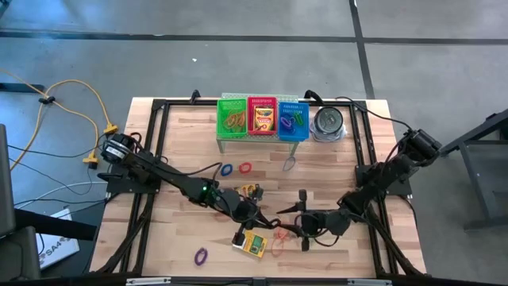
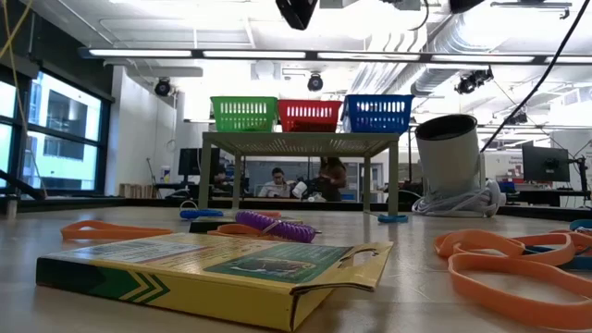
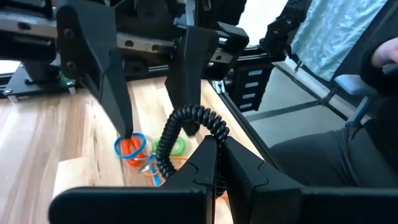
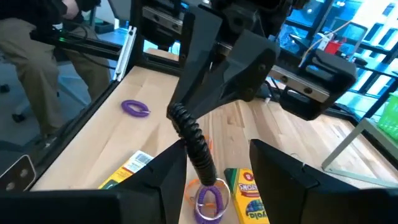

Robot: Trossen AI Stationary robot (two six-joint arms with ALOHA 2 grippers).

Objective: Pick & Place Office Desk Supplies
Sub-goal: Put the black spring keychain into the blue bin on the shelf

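On wood-plank table: left claw shut, holding black coiled band; right claw part-open at the same band.

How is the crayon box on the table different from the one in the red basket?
The crayon box on the table lies flat on the wood; the crayon box in the red basket sits up on the shelf. The table one lies crooked to the table's edges; the basket one lies straight. Both are yellow and green.

Straight down over the whole light wooden table up high, level across it down low, wrist cams close in; flat yellow-and-green crayon box shared, lower centre overhead.
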